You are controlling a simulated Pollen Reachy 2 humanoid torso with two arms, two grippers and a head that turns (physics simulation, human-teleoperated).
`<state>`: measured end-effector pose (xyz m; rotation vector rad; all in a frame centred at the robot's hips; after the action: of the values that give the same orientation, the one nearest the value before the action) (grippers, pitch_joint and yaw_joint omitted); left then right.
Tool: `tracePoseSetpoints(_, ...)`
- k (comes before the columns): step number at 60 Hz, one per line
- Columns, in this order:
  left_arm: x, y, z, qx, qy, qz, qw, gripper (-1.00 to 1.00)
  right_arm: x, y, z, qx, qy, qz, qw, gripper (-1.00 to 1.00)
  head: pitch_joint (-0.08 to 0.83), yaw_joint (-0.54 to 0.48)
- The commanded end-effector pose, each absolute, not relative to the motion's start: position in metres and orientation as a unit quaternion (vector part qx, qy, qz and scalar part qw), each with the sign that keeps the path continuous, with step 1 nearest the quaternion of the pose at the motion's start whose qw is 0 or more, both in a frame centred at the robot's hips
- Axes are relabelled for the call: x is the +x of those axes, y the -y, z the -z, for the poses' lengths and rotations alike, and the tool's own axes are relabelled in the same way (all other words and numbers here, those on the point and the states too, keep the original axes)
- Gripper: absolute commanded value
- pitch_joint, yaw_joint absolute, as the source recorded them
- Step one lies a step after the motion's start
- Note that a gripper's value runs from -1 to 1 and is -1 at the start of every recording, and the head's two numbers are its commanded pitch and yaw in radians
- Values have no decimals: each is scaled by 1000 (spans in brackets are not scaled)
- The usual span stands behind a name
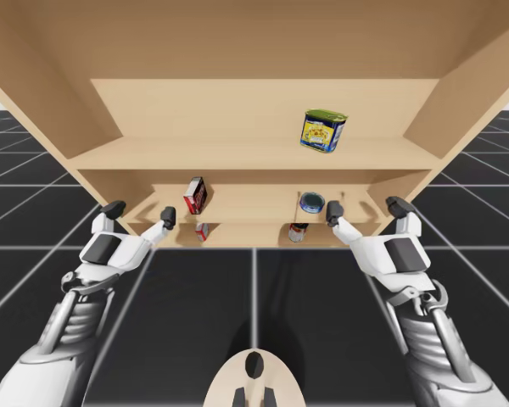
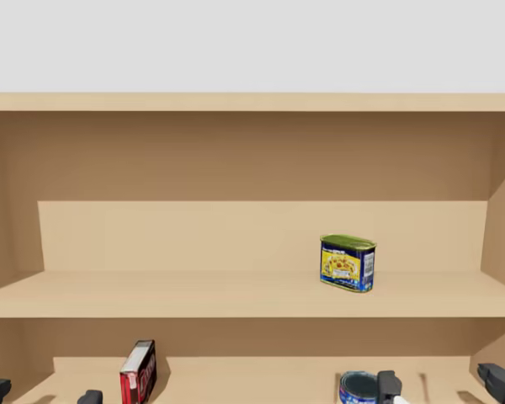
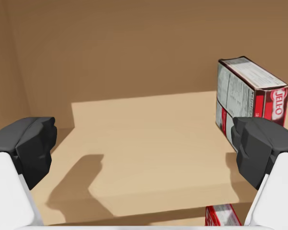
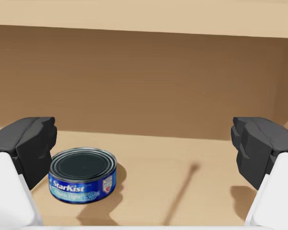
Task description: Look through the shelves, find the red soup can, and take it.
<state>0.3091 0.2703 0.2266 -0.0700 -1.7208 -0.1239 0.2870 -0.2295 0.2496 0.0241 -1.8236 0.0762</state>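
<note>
Wooden shelf unit [image 1: 254, 157], left gripper [image 1: 140, 212] and right gripper [image 1: 366, 209] spread open at its middle shelf, red box [image 1: 194, 194] there left, blue-yellow tin [image 1: 324, 130] on upper shelf, flat blue can [image 1: 312, 202] middle right, small red-white soup can [image 1: 297, 231], dark-topped, lowest shelf right.

Cans: three. One flat blue round can [image 4: 81, 181] sits just ahead of my right gripper [image 4: 144, 143], by its inner finger. One blue-and-yellow squarish can [image 1: 323, 130] is a shelf above that gripper. One reddish round can [image 1: 297, 231] is a shelf below it.

Boxes: two, both red-and-white. One upright box [image 3: 252, 103] is ahead of my left gripper [image 3: 144, 141], by its inner finger. A second box [image 3: 223, 215] is a shelf below.

Grippers: two.

Shelf unit [image 1: 254, 161]: one.
</note>
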Motion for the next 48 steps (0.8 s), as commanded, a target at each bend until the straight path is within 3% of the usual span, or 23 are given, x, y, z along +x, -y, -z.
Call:
tracePoseSetpoints(1, 309, -270, -226, -31, 756, 54, 652, -1000, 286, 226, -248, 3, 791, -22, 611, -1000, 10, -7)
tracePoseSetpoints(9, 308, -271, -227, -33, 757, 53, 650, -1000, 283, 225, -251, 19, 789, -36, 613, -1000, 55, -11)
tracePoseSetpoints(30, 306, -270, -226, -21, 761, 63, 645, -1000, 279, 222, -250, 16, 789, -36, 614, -1000, 300, -17)
tracePoseSetpoints(41, 299, -268, -230, -28, 767, 65, 638, -1000, 280, 220, -247, 18, 785, -39, 618, -1000, 456, -71)
tracePoseSetpoints(48, 297, -266, -232, -31, 769, 66, 636, -1000, 280, 220, -247, 23, 784, -39, 619, -1000, 510, -122)
